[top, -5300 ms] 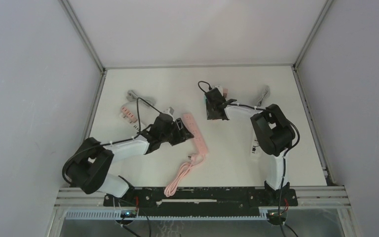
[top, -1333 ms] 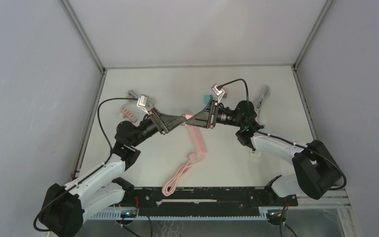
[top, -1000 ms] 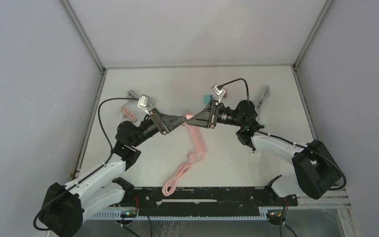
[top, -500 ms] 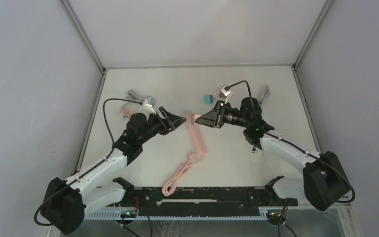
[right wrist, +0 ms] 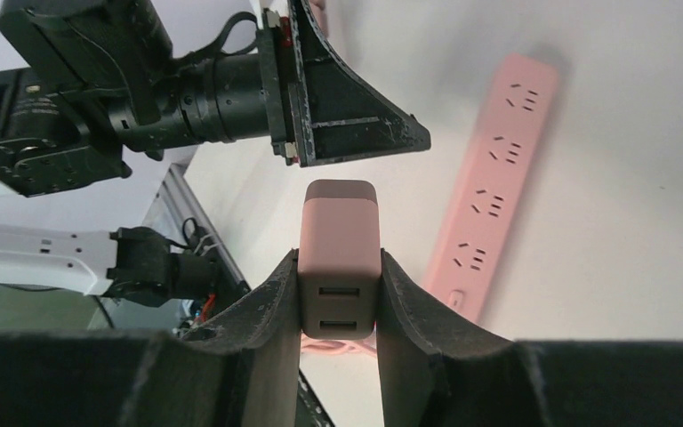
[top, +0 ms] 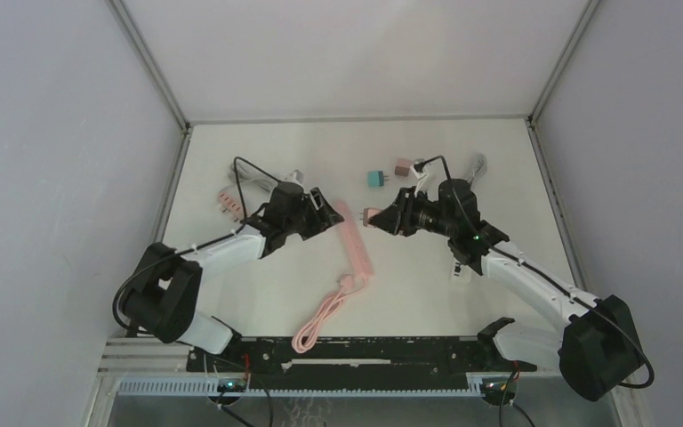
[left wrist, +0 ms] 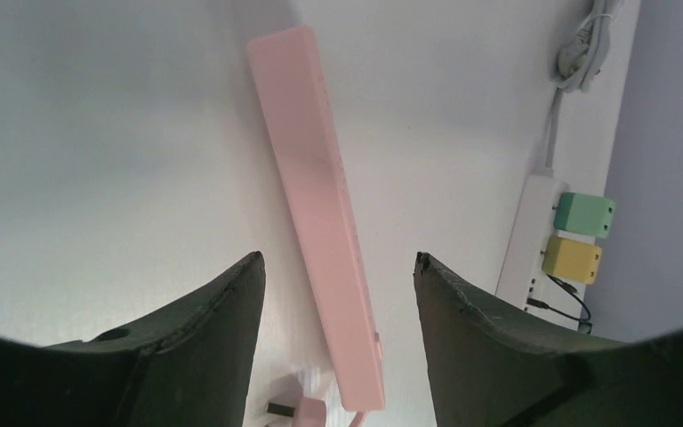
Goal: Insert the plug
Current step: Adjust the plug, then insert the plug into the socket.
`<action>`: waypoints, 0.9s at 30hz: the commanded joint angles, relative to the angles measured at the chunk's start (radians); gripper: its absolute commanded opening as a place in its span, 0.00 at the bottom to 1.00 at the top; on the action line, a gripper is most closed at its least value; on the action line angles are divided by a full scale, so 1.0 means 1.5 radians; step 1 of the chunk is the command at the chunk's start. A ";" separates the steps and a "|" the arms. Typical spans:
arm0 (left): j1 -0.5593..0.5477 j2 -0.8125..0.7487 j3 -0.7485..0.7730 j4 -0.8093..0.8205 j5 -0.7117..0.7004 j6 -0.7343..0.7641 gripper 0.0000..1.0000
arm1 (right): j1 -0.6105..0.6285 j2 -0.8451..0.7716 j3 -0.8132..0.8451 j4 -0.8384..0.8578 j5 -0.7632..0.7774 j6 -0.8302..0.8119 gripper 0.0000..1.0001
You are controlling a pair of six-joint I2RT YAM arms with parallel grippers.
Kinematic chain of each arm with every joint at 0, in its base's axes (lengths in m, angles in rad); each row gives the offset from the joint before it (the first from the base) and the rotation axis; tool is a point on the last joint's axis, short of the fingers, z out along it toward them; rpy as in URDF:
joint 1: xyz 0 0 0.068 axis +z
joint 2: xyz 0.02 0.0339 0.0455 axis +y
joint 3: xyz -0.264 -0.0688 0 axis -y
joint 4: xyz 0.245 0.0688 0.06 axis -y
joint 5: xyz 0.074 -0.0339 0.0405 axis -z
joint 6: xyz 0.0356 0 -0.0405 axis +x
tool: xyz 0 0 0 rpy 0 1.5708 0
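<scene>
The pink power strip lies slantwise at mid-table, sockets facing right; it also shows in the wrist views. My right gripper is shut on a dusty-pink plug adapter, held in the air just right of the strip's far end. My left gripper is open with nothing between its fingers, hovering above the strip's far end. In the right wrist view the left gripper sits just beyond the held plug.
A teal plug and a brownish plug lie at the back. A power strip with pink sockets lies at the left. The strip's pink cable coils toward the front. A white strip carries green and yellow plugs.
The two grippers met above the strip; the left one opened and let go of the plug, then dropped back toward the strip's far end. The right gripper drew back to the right, still holding the plug.
</scene>
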 commanded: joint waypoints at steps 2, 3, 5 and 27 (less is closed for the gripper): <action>-0.007 0.050 0.072 -0.007 -0.025 0.027 0.66 | -0.010 -0.017 0.010 -0.028 0.041 -0.048 0.00; -0.008 0.064 0.078 -0.010 -0.023 0.028 0.65 | -0.011 -0.014 0.009 -0.029 0.041 -0.050 0.00; -0.010 0.087 0.092 -0.015 -0.021 0.032 0.65 | -0.012 -0.009 0.009 -0.028 0.041 -0.052 0.00; -0.017 0.178 0.055 0.006 -0.004 0.015 0.24 | 0.025 0.124 0.183 -0.216 0.116 -0.125 0.00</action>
